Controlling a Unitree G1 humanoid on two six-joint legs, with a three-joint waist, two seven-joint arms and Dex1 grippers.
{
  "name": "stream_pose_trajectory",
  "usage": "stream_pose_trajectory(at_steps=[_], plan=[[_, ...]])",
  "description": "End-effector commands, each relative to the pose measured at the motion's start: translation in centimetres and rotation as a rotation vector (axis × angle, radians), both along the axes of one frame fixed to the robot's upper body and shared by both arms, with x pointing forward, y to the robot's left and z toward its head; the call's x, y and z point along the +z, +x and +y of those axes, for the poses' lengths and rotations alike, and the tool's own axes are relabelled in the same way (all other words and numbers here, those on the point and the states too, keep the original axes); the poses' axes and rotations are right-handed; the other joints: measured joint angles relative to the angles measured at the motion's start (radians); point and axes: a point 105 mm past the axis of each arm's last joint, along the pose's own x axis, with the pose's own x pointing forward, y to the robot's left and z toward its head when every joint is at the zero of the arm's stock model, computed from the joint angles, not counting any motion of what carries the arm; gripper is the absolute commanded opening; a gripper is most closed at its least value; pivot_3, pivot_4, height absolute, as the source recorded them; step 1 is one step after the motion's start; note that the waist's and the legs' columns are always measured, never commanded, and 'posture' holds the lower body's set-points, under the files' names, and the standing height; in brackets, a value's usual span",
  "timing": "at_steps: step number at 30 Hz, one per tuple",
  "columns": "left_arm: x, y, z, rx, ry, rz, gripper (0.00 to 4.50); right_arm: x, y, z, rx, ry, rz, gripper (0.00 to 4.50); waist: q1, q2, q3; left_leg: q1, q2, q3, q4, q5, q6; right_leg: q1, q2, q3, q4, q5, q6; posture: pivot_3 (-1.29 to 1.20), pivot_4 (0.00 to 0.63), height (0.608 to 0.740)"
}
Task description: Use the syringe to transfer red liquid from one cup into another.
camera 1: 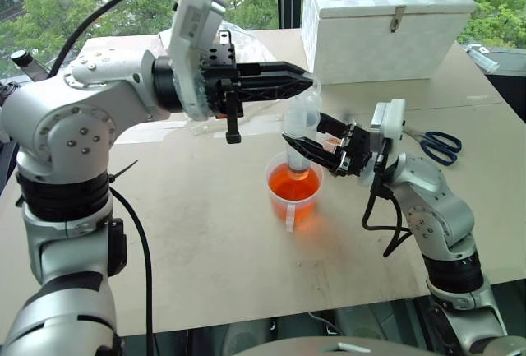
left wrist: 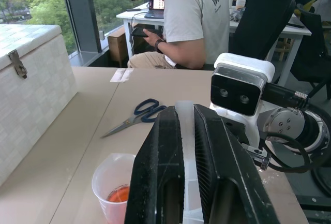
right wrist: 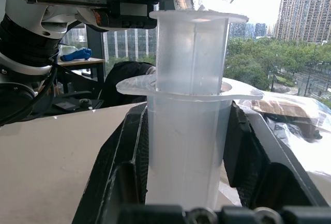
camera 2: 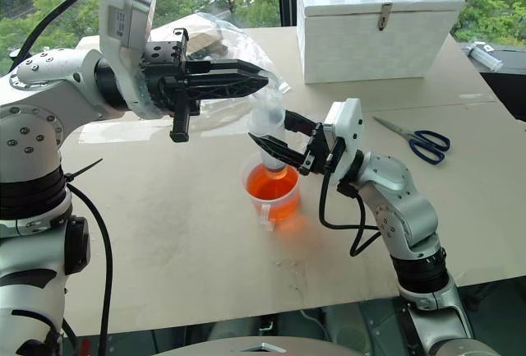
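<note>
The syringe stands upright, nozzle down inside the wide beaker. Its barrel is clear and wide, with a flange near the top; the white plunger projects partly above the barrel. The beaker is translucent plastic, has a small tab handle on its near side, rests on the worktop, and contains orange-red liquid, partly filled. The nozzle tip reaches the liquid.

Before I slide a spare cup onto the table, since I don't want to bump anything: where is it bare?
The near table in front of the beaker is bare, under the left arm too. There is a smaller gap between the scissors and the white box. It is crowded around the beaker, where both hands hold the syringe.
</note>
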Motion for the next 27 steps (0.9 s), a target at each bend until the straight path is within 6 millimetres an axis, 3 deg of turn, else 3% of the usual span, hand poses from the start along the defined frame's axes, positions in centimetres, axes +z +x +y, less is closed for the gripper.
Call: stream_pose_trajectory(at_steps=[1, 2, 4, 5, 11, 19, 27], plan=[[2.7, -0.5, 0.9, 0.034, -0.075, -0.103, 0.87, -0.4, -0.8, 0.9, 0.058, -0.019, 0.011, 1.54, 0.000, 0.000, 0.000, 0.000, 0.000, 0.000, 0.000, 0.000, 0.000, 0.000, 0.000, 0.000, 0.000, 0.000, 0.000, 0.00, 0.150, 0.740], [2.8, -0.5, 1.0, 0.042, -0.077, -0.109, 1.18, -0.4, -0.8, 0.8, 0.058, -0.018, 0.011, 1.54, -0.001, 0.000, 0.000, 0.000, 0.000, 0.000, 0.000, 0.000, 0.000, 0.000, 0.000, 0.000, 0.000, 0.000, 0.000, 0.00, 0.150, 0.740], [2.9, -0.2, 1.1, 0.074, -0.080, -0.118, 2.41, -0.3, -0.8, 0.7, 0.058, -0.013, 0.012, 1.54, -0.002, 0.000, 0.000, 0.000, 0.000, 0.000, 0.000, 0.000, 0.000, 0.000, 0.000, 0.000, 0.000, 0.000, 0.000, 0.00, 0.150, 0.740], [2.9, -0.2, 1.2, 0.076, -0.080, -0.114, 2.62, -0.2, -0.8, 0.7, 0.057, -0.009, 0.012, 1.54, -0.002, 0.000, 0.000, 0.000, 0.000, 0.000, 0.000, 0.000, 0.000, 0.000, 0.000, 0.000, 0.000, 0.000, 0.000, 0.00, 0.150, 0.740], [3.4, -0.1, 2.1, 0.098, -0.105, -0.124, 2.62, 0.9, -0.8, 0.3, 0.050, 0.010, 0.007, 1.54, -0.001, 0.000, 0.000, 0.000, 0.000, 0.000, 0.001, 0.000, 0.000, 0.000, 0.000, 0.000, 0.000, 0.000, 0.000, 0.00, 0.150, 0.740], [5.7, 0.0, 2.6, 0.094, -0.222, -0.143, 2.62, 5.3, -0.5, -1.5, 0.070, 0.149, 0.053, 1.54, 0.001, 0.000, 0.000, 0.000, 0.000, -0.001, 0.001, 0.000, 0.000, 0.000, -0.001, -0.001, 0.000, 0.000, 0.000, 0.00, 0.150, 0.740], [6.6, 2.5, 1.9, 0.158, -0.281, -0.188, 2.62, 7.7, 2.4, -4.0, -0.001, 0.218, 0.067, 1.54, 0.006, 0.000, 0.000, 0.000, 0.000, 0.000, 0.001, 0.000, 0.000, 0.000, -0.001, -0.001, 0.000, 0.000, 0.000, 0.00, 0.150, 0.740]])
